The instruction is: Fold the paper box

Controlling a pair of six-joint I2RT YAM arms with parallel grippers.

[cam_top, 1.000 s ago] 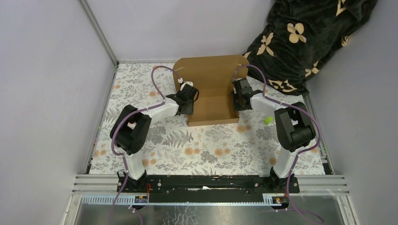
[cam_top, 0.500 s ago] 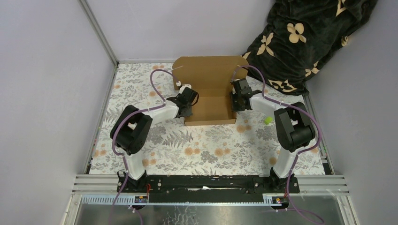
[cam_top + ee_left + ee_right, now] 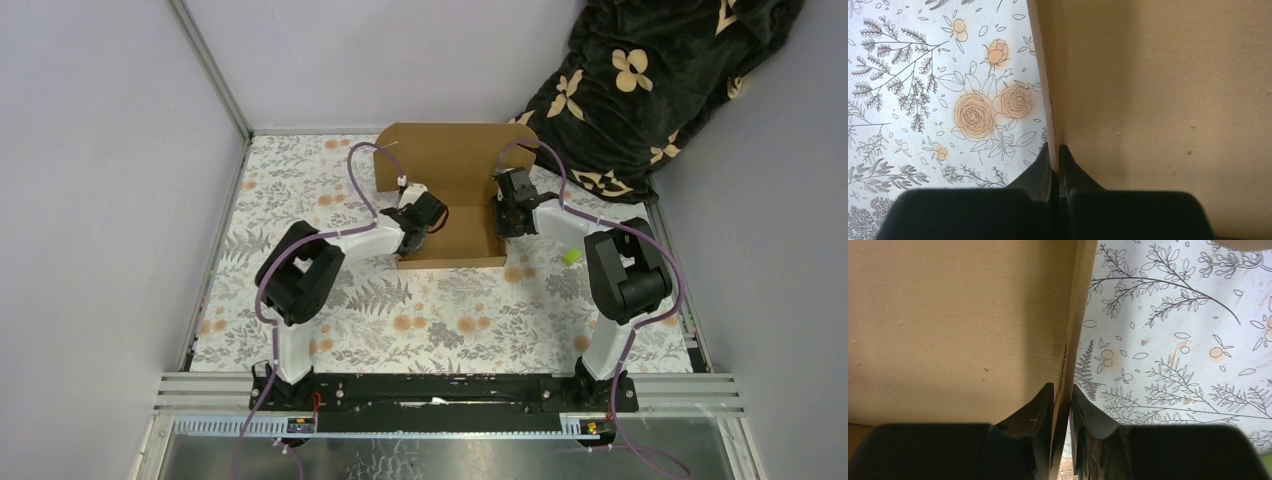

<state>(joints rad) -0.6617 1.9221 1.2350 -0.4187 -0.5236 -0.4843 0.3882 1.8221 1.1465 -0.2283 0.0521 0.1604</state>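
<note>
— Brown cardboard: the box point(image 3: 455, 180) sits at the far middle of the desk point(image 3: 400, 310), between the two tools.

— How do they meet it?

— The left tool point(image 3: 1055, 150) is at the box's left side wall. Its jaws are pressed together on that wall's upper edge, one finger inside the box and one outside. The right tool point(image 3: 1062, 390) has the right wall the same way, with its jaws a narrow gap apart and the cardboard standing loosely between them.

— And the box itself?

— It's a shallow open tray, plain and unmarked. Both side walls are raised, a low front wall faces the arms, and a tall panel with rounded corners stands at the far side. The wrist views show a few small dents in the cardboard.

— Anything around it?

— A flowered cloth covers the desk. A small green block point(image 3: 571, 257) lies to the right, apart from the box. A dark blanket point(image 3: 650, 90) with pale flowers is heaped at the far right corner.
</note>
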